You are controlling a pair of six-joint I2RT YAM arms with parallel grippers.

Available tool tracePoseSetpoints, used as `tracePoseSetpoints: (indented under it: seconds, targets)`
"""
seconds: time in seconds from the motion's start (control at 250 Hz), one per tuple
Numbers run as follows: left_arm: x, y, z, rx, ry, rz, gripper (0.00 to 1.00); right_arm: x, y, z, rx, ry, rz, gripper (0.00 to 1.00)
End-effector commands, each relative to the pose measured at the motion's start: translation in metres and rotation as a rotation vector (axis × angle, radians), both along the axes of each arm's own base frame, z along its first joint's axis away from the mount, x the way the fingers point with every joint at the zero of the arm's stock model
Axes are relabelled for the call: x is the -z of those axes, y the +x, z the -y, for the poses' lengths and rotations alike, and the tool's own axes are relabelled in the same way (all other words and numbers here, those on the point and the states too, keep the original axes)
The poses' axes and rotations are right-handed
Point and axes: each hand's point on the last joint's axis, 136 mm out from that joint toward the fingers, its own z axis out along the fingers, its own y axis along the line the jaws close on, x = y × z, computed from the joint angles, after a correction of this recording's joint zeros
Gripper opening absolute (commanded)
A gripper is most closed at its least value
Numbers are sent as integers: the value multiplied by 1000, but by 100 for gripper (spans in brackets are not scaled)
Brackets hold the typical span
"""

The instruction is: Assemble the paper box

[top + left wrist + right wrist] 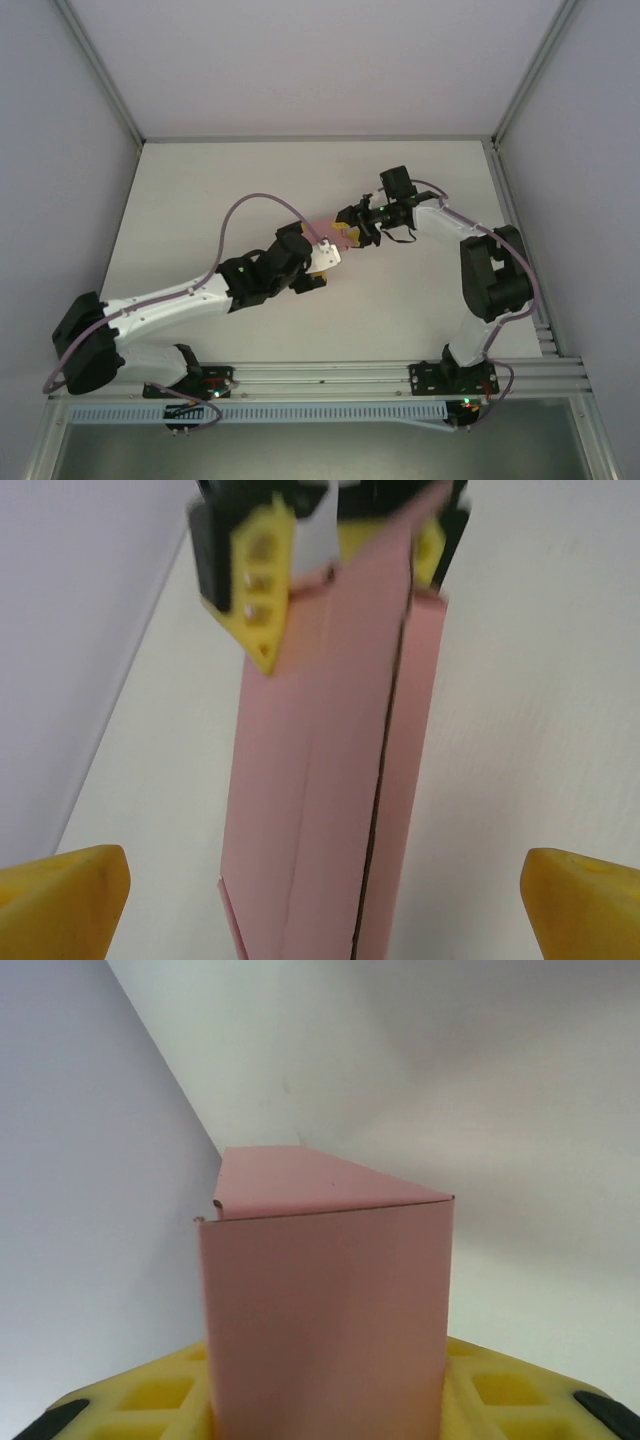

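Observation:
The paper box is a long, narrow pink card box at the middle of the table, between the two grippers. My right gripper is shut on one end of the box, with a yellow finger on each side of it. In the left wrist view the box runs from the bottom centre up to the right gripper's yellow fingers. A dark seam runs along its length. My left gripper is open, its fingertips wide apart on either side of the box's near end, not touching it.
The white table is walled by grey panels and aluminium posts at the left, back and right. A rail carries both arm bases along the near edge. Cables loop over both arms.

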Motion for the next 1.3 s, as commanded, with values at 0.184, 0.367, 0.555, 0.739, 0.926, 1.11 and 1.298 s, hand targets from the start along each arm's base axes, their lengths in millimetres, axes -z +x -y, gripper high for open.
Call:
tracePoseSetpoints:
  seconds: [0.184,0.367,0.555,0.739,0.926,1.11,1.298]
  targets:
    - [-7,22,-17,-89,72,144,100,-32,-18,3,-10,69,-113,42]
    - [3,25,-20,-92,95,132,99,-39,-23,2,-12,95,-131,39]
    - [2,28,-16,-92,86,134,79,-41,-29,4,-30,87,-147,39]
    - [-3,27,-8,-67,60,131,59,-42,-33,5,-51,77,-135,48]
    - [-1,23,-4,-29,51,110,41,-45,-26,6,-27,67,-84,59]
    - [7,10,-3,24,49,22,40,-60,-8,16,29,23,45,100]
    - [20,-1,-18,69,39,-141,43,-49,12,78,166,-265,239,100]
